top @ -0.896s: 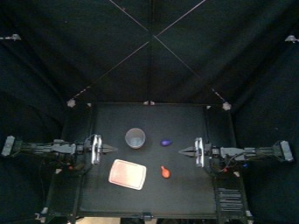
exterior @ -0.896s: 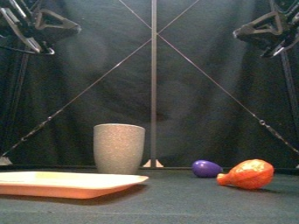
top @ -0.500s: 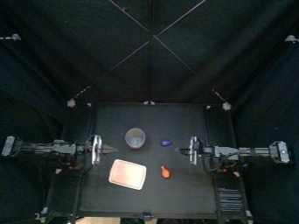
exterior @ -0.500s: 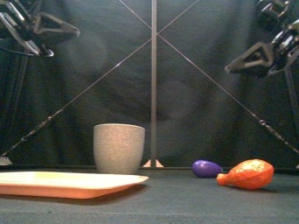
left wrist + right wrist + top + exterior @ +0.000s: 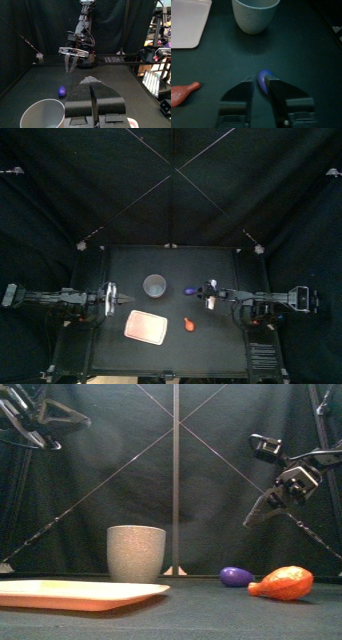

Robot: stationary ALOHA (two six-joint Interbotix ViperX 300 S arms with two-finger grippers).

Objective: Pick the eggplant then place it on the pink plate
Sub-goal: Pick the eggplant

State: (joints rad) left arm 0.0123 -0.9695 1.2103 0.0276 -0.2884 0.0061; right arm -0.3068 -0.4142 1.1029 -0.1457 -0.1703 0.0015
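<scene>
Purple eggplant lies on the table right of the grey cup, untouched. The right gripper hangs above it, jaws parted and empty. The left gripper, jaws pressed together, sits left of the cup.

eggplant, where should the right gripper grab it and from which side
Take the eggplant across its rounded middle, coming down from above. It lies on its side, a small smooth oval, clear of the grey cup and the orange toy, so there looks to be room either side. The right gripper hangs above it, open fingers lined up with its narrow width.
</scene>
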